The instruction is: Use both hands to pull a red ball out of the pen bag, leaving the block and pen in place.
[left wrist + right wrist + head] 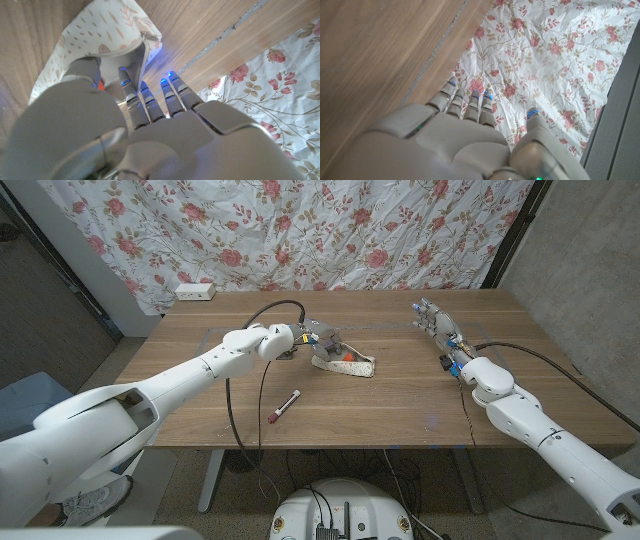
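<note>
We have our left hand [322, 338] gripping the pen bag's [350, 364] mouth with the red ball [346, 356] inside, not yet pulled out, while our right hand [436, 322] waits released, well apart.

The pen bag [345, 362] lies on the wooden table [400, 405] a little left of its middle, with the ball [347, 356] inside it at the opening. The left hand [318, 340] is at the bag's left end, its fingers [131, 92] touching the rim of the opening. A pen [283, 407] lies on the table in front of the bag, nearer the robot and slightly to the left, apart from it. The right hand [437, 321] stands over the right part of the table, well apart from the bag. A power strip [195, 292] sits at the table's far left corner. Behind the table hangs a cloth backdrop [330, 230].
</note>
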{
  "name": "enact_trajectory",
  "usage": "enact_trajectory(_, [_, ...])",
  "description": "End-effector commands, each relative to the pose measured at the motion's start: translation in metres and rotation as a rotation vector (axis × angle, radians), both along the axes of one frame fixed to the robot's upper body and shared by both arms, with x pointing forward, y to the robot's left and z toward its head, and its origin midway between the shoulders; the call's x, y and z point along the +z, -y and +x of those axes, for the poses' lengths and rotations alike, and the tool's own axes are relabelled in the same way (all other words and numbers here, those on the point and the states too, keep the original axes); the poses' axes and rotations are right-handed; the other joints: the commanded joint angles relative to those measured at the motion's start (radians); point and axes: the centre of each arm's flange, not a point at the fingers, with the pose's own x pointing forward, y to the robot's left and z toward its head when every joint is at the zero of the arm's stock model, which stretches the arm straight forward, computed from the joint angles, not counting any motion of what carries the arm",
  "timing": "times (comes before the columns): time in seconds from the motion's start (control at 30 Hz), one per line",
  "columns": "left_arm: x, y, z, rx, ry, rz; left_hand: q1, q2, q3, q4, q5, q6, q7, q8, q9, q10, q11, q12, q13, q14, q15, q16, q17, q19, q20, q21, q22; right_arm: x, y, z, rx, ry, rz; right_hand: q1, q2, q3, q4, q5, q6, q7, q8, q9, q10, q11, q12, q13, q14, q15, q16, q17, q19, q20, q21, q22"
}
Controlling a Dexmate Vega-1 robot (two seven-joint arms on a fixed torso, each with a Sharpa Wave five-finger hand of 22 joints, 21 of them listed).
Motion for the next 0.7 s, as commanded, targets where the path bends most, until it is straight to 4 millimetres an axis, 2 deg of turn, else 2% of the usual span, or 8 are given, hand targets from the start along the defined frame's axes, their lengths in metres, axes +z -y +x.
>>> enact_trajectory(0.03, [0.002,0.001,0.001,-0.007,-0.014,0.005,-0.011,-0.003,-0.006,0.001,-0.002,-0.01,0.002,-0.003,0.002,-0.007,-0.001,0.003,0.002,-0.004,-0.117,-0.001,0.003,-0.005,-0.002,0.001,0.004,0.01,-0.012,-0.005,-0.026,0.054,-0.117,0.039,-0.002,0.015,-0.027,0.002,0.031,-0.003,0.013,0.001,0.009,-0.005,0.01,0.003,0.002,-0.005,0.008,-0.006,0.001,0.0,0.004,0.001])
enact_trajectory(0.2, [0.003,0.002,0.002,-0.008,-0.013,0.002,-0.018,-0.004,-0.011,0.003,-0.002,-0.016,0.005,-0.003,0.001,-0.009,-0.001,0.004,0.002,-0.005,-0.116,0.0,0.003,-0.006,-0.002,0.002,0.004,0.015,-0.017,-0.007,-0.046,0.076,-0.187,0.071,-0.015,0.025,-0.052,0.0,0.043,-0.018,0.016,0.001,0.01,-0.007,0.011,0.003,0.007,-0.009,0.008,-0.014,0.002,-0.003,0.004,0.001])
enact_trajectory(0.3, [0.004,0.004,0.002,-0.014,-0.014,0.007,-0.021,-0.004,-0.013,0.004,-0.002,-0.018,0.006,-0.002,0.001,-0.01,-0.001,0.004,0.002,-0.006,-0.116,0.0,0.003,-0.006,-0.001,0.002,0.004,0.015,-0.019,-0.008,-0.048,0.089,-0.183,0.089,-0.023,0.03,-0.062,-0.002,0.048,-0.018,0.017,0.002,0.016,-0.013,0.013,0.003,0.013,-0.011,0.009,-0.018,0.003,-0.004,0.004,0.0])
enact_trajectory(0.7, [-0.002,-0.001,-0.001,-0.017,-0.009,-0.047,-0.035,-0.002,-0.021,0.007,-0.002,-0.02,0.01,0.002,0.001,-0.01,0.001,0.007,0.002,-0.008,-0.112,0.001,0.003,-0.007,0.0,0.003,0.004,0.02,-0.025,-0.009,-0.081,0.103,-0.266,0.125,-0.041,0.039,-0.074,-0.004,0.065,-0.019,0.023,0.003,0.022,-0.016,0.014,0.003,0.02,-0.014,0.009,-0.026,0.006,-0.005,0.004,0.0])
